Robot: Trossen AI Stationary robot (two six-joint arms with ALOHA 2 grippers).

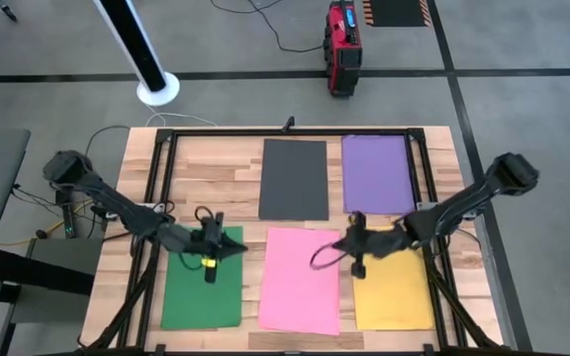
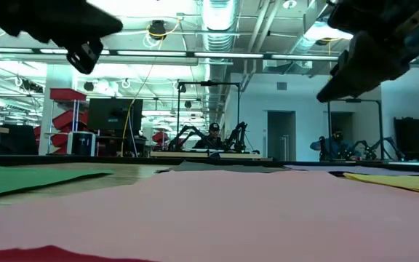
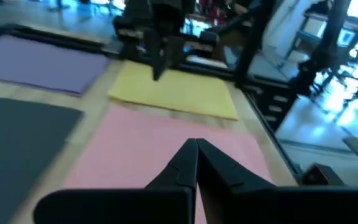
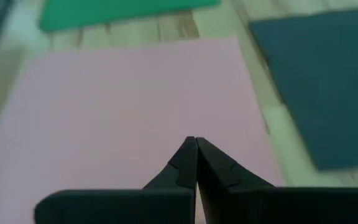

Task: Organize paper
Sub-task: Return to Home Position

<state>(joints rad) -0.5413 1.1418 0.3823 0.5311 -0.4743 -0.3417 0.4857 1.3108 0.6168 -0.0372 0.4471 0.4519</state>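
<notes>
Five sheets of paper lie flat on the wooden table. The dark grey sheet (image 1: 293,178) and the purple sheet (image 1: 378,173) are at the far side. The green sheet (image 1: 204,285), the pink sheet (image 1: 300,282) and the yellow sheet (image 1: 392,289) are at the near side. My left gripper (image 1: 234,246) is shut, above the green sheet's far right corner, pointing toward the pink sheet (image 3: 166,143). My right gripper (image 1: 319,259) is shut, above the pink sheet's (image 4: 129,106) far right part. In the low view both arms hang well above the sheets.
A black metal frame (image 1: 166,178) runs along the table's far and side edges. A red device (image 1: 342,44) and a white pole base (image 1: 156,89) stand on the floor beyond the table. A person (image 2: 213,137) sits far off in the room.
</notes>
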